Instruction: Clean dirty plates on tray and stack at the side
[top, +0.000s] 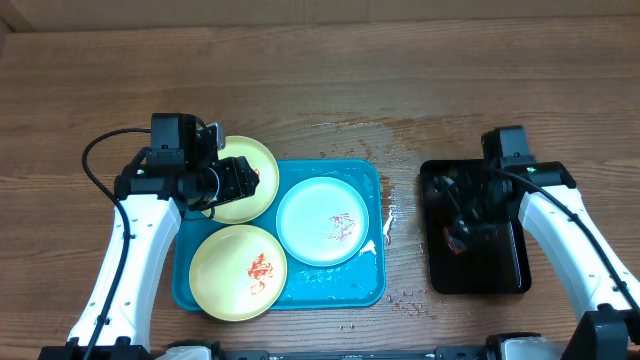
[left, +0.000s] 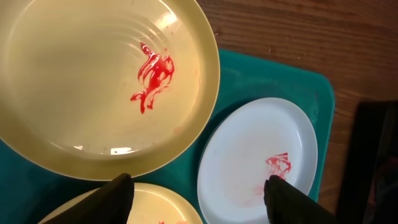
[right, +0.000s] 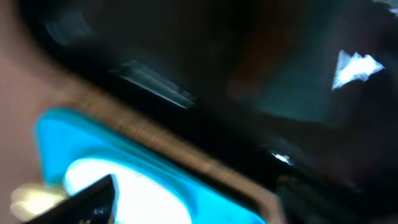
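Plainly, the one mark that might be writing is a small pale spot on the right wrist camera's finger (right: 93, 200), and it is too blurred to read.

The blue tray (top: 366, 287) lies on the wooden table (top: 330, 80) and carries three plates, each with a red smear. One yellow plate (top: 258, 163) sits at the far left corner and overhangs the rim. A second yellow plate (top: 238, 271) sits at the near left corner and also overhangs the rim. The white plate (top: 323, 222) lies on the right half.

The left gripper (top: 236, 180) hangs over the far yellow plate. Its fingers (left: 115, 199) are spread, with nothing between them.

Well to the right lies a black tray (top: 500, 272). The right gripper (top: 463, 222) is low over it, beside a small red thing (top: 459, 241). Its fingers are wide open, though I cannot tell whether they are moving, as its own camera view is smeared.

Wet patches (top: 386, 133) spot the table beyond the blue tray and between the two trays.
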